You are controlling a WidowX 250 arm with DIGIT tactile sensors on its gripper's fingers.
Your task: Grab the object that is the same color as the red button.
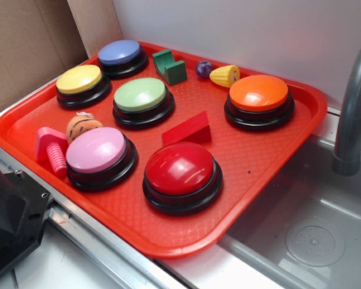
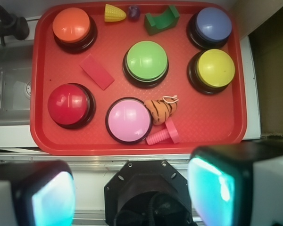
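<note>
The red wedge block [image 1: 188, 129] [image 2: 96, 71] lies on the red tray [image 1: 259, 156] [image 2: 217, 127], between the green and orange buttons and just behind the red button [image 1: 182, 174] [image 2: 69, 104]. The red button is a glossy dome on a black base at the tray's front. In the wrist view my gripper [image 2: 132, 195] hangs high above the counter in front of the tray, well away from the block. Its two fingers stand wide apart with nothing between them. The gripper itself does not show in the exterior view.
Other buttons on the tray: pink [image 1: 99, 155], green [image 1: 142, 100], yellow [image 1: 81, 84], blue [image 1: 121, 57], orange [image 1: 259, 99]. Also a pink bolt toy [image 1: 51, 149], a plush toy [image 1: 81, 125], a green notched block [image 1: 169, 66], a corn toy [image 1: 225, 75]. Sink [image 1: 313, 235] and faucet [image 1: 352, 108] at right. Robot base [image 1: 9, 223] at front left.
</note>
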